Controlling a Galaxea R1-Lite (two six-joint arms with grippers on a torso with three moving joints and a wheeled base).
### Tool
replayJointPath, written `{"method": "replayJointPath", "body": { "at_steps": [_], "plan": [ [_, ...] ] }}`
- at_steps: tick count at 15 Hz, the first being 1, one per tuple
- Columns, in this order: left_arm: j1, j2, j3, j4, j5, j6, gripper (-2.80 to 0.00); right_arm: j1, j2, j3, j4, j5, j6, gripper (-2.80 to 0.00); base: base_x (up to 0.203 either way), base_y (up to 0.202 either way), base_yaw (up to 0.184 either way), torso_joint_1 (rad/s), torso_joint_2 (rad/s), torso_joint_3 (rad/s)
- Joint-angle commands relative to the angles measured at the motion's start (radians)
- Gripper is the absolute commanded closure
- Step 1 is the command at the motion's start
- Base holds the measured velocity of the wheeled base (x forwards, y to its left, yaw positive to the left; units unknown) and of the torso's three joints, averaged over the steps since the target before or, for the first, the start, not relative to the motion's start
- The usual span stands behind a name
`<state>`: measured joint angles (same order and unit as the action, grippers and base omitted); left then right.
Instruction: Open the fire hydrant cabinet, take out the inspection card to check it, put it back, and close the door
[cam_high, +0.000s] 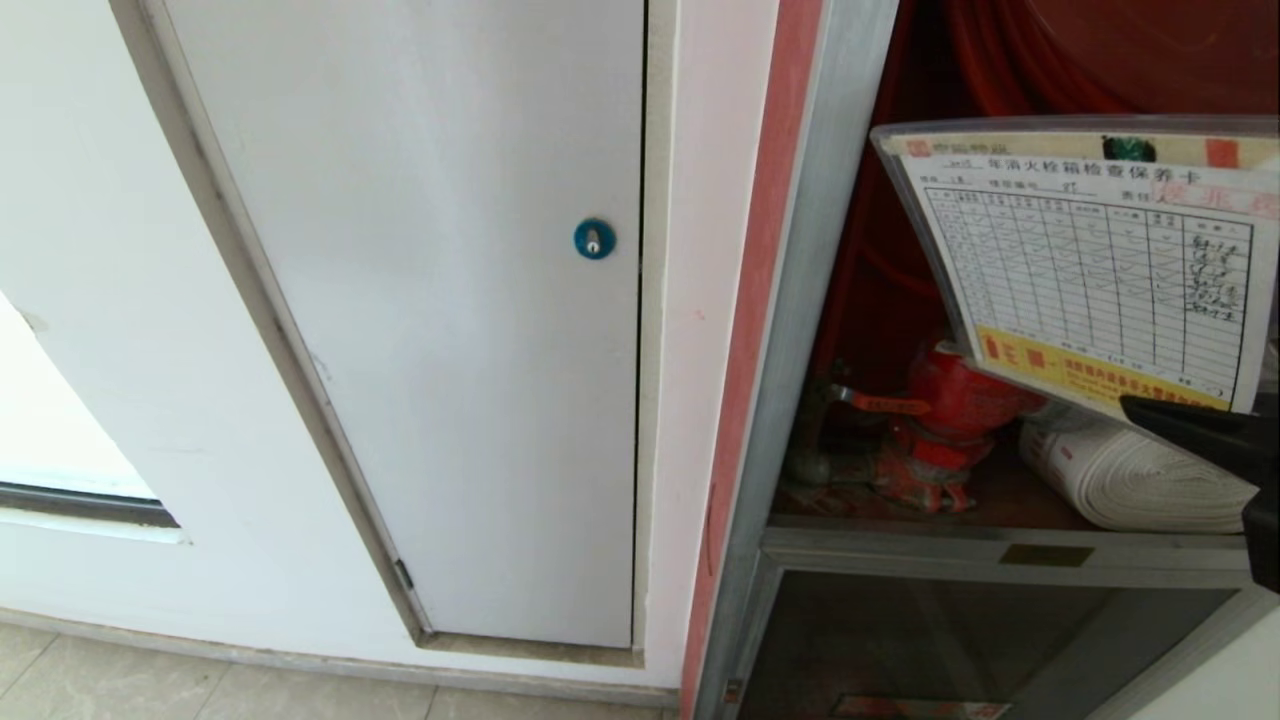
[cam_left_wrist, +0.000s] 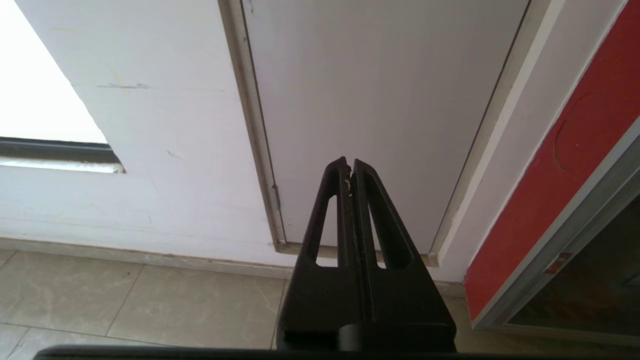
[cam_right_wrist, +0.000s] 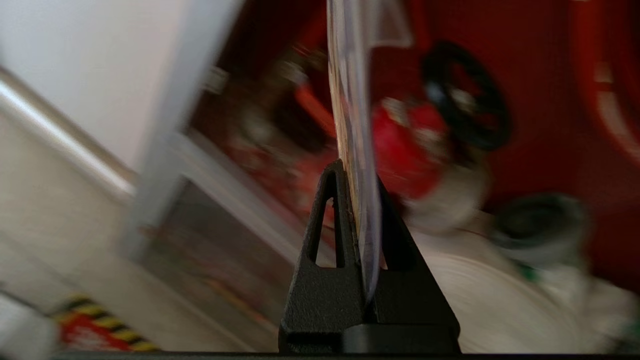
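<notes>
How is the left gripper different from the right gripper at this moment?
The right gripper is shut on the inspection card, holding it up in front of the open fire hydrant cabinet; the left gripper is shut on nothing. The right gripper faces the red interior, while the left gripper points at the white panel door and floor. Both have black fingers pressed together.

Inside the fire hydrant cabinet (cam_high: 800, 300), the red interior ends in a flat shelf floor (cam_high: 1000, 500) just above the silver crossbar (cam_high: 1000, 555). On it stand a red hydrant valve (cam_high: 940, 420) with a red lever, toward the left, and a rolled white fire hose (cam_high: 1130, 480) standing on its edge just beside it on the right. Below the cabinet runs a beige tiled floor (cam_high: 150, 680).
</notes>
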<state>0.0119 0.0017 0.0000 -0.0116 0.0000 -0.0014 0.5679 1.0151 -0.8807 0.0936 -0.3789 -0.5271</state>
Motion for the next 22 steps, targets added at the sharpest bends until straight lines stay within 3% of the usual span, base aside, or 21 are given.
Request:
{"method": "replayJointPath", "body": {
  "at_steps": [1,5,11,22],
  "plan": [
    [0.0,0.001,0.005,-0.001,0.0,0.0,0.0,-0.027,0.003,-0.005,-0.002,-0.025,-0.065,0.0,0.0,0.0,0.0,0.0,0.0,0.0],
    [0.0,0.001,0.005,-0.001,0.0,0.0,0.0,-0.145,0.014,-0.007,-0.106,-0.037,-0.174,0.0,0.0,0.0,0.0,0.0,0.0,0.0],
    [0.0,0.001,0.005,-0.001,0.0,0.0,0.0,-0.275,0.05,-0.027,-0.118,-0.098,-0.35,0.0,0.0,0.0,0.0,0.0,0.0,0.0],
    [0.0,0.001,0.005,-0.001,0.0,0.0,0.0,-0.342,0.221,-0.12,-0.163,-0.299,-0.523,0.0,0.0,0.0,0.0,0.0,0.0,0.0]
  ]
}}
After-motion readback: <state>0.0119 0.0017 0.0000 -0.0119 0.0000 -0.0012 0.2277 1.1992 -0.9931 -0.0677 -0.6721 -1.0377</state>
